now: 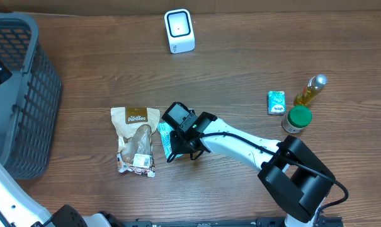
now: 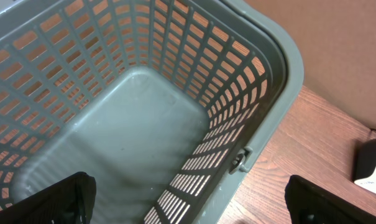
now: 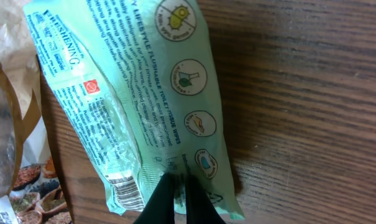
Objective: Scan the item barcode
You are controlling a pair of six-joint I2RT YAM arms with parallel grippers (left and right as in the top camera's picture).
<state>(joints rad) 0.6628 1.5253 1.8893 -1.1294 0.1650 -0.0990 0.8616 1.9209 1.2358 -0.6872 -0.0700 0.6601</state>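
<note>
Wipes pack sits near the middle of the worktop, a bit toward the front edge, and it's right up against the brown snack bag on its left. The right gripper is on it: in the wrist view we see both fingers pressed together on the pack's edge, pinching the green film between them. We can't tell whether that edge is lifted off the wood or lying flat. There's a barcode printed on the pack just beside the pinch point, facing up at the wrist camera. The white scanner stands at the back edge, about centre, well apart from the pack. The left gripper hangs over the grey basket at the left edge of the worktop, jaws spread wide with nothing between them, and all we see below is the basket's bare floor. Over toward the right edge there's a little cluster: a small green packet, an oil bottle and a jar with a green lid, the jar just beside the bottle.
</note>
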